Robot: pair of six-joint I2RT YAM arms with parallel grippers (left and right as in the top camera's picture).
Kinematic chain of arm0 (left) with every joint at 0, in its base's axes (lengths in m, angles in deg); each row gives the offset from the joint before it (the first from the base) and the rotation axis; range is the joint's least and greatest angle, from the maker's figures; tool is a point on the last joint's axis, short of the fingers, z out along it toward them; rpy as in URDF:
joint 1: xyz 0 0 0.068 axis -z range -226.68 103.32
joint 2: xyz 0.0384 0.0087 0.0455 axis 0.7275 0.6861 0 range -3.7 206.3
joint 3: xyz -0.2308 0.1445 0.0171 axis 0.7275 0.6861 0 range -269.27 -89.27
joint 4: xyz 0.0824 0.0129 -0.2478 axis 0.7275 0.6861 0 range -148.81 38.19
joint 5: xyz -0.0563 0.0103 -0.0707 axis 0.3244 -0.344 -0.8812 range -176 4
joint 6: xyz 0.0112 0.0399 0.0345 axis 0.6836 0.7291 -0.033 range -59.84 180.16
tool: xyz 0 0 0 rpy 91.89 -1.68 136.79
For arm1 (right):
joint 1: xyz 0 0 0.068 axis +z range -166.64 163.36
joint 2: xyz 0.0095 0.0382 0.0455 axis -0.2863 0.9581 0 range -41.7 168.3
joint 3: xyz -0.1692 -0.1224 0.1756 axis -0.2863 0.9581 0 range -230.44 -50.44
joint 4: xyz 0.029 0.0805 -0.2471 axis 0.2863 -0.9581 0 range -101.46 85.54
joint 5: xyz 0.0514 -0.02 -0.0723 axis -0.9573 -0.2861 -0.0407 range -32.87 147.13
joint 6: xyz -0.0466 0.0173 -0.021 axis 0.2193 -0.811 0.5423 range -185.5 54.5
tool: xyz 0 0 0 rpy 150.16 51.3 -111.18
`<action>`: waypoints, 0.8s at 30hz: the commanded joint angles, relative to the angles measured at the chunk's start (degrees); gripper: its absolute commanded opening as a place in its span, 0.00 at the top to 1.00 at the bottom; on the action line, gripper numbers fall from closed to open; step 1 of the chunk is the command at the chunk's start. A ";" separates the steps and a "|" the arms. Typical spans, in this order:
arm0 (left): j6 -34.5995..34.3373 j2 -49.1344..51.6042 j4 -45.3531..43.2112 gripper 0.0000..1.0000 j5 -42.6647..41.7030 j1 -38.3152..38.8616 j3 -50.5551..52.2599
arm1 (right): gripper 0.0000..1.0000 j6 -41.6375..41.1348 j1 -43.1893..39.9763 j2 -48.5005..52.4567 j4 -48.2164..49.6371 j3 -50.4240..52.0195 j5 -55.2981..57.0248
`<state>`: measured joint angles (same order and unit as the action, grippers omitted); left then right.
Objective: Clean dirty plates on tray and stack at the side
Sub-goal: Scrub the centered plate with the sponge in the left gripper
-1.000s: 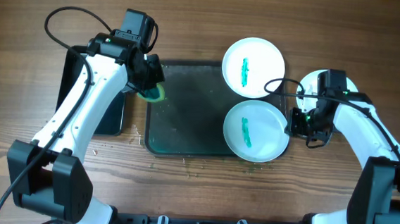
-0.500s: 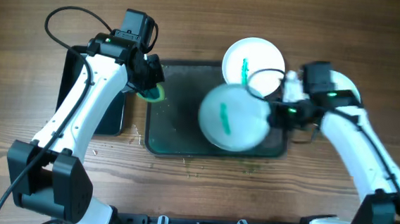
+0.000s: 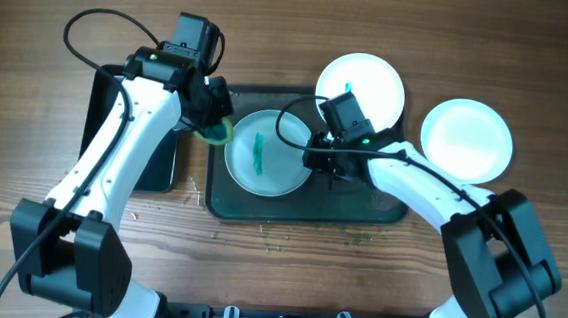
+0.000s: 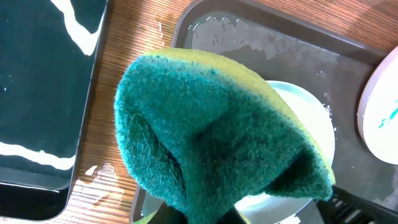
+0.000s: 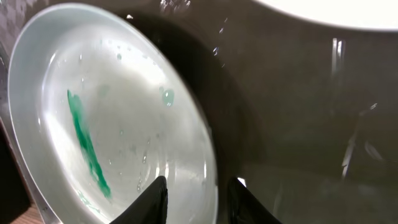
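The left gripper (image 3: 214,126) is clamping a green sponge (image 4: 211,130) and hanging over the left rim of the tray (image 3: 301,208), just touching or just above the upper-left edge of the dirty plate (image 3: 264,158); I cannot tell which. The plate is lying flat in the tray, to the right of the sponge and slightly nearer the robot. Its green streak (image 3: 258,153) is running front to back across the centre. The right gripper (image 3: 316,161) is closing its jaws around the plate's right rim, not yet pinching it. Judging by this, the left arm is nearer for wiping, sweeping rightward. Farther right, a second smeared plate (image 3: 361,84) is waiting, and a clean plate (image 3: 466,140) is sitting aside.
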<state>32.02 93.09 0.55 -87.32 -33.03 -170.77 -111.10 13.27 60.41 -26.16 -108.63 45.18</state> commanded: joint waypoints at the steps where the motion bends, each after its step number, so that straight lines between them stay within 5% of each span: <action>1: 0.70 1.38 -0.90 0.96 0.72 1.66 -0.26 | 0.74 2.12 -2.58 3.91 1.20 -1.95 -5.73; 5: 0.46 6.78 -3.72 0.96 0.72 4.90 -0.26 | 0.96 3.61 -2.89 8.17 -0.07 -5.55 -8.20; 13: 1.05 23.02 -8.98 0.96 -3.58 9.40 -0.22 | 0.96 4.31 -2.89 8.17 -0.17 -5.57 -8.72; 19: 21.24 25.57 -9.27 0.96 -29.97 9.38 -0.22 | 0.96 4.59 -2.89 8.17 -0.11 -5.57 -9.09; 22: 17.88 25.57 -9.97 0.96 -22.43 9.07 -0.22 | 0.96 4.98 -2.89 8.17 -0.15 -5.57 -9.33; 24: 4.44 25.57 -9.27 0.96 -2.34 8.96 -0.22 | 0.95 5.07 -2.89 8.17 -0.07 -5.57 -9.53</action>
<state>47.12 116.85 -9.09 -108.28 -24.22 -171.69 -107.02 10.37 67.62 -26.51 -112.63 37.86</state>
